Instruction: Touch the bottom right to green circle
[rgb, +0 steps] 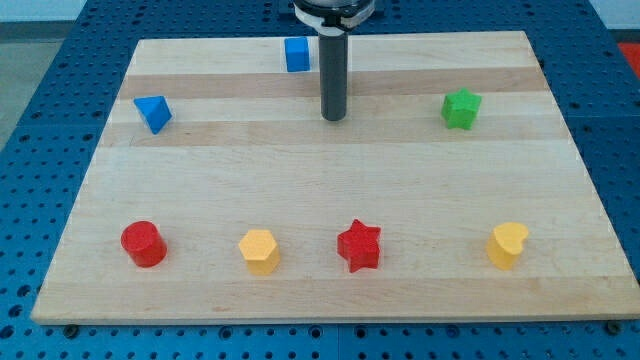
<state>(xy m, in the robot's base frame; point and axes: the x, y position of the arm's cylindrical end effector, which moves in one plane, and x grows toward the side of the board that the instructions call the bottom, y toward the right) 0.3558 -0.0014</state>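
My tip (333, 117) rests on the wooden board (320, 170) near the view's top middle. The only green block in view is a green star (461, 108), at the view's upper right, well to the right of my tip and apart from it. A blue cube (297, 54) stands just up and left of the rod, close to it; they do not touch. No green circle shows.
A blue triangle (153, 113) lies at the upper left. Along the view's bottom, left to right, stand a red cylinder (143, 243), a yellow hexagon (259, 250), a red star (359, 245) and a yellow heart (507, 244).
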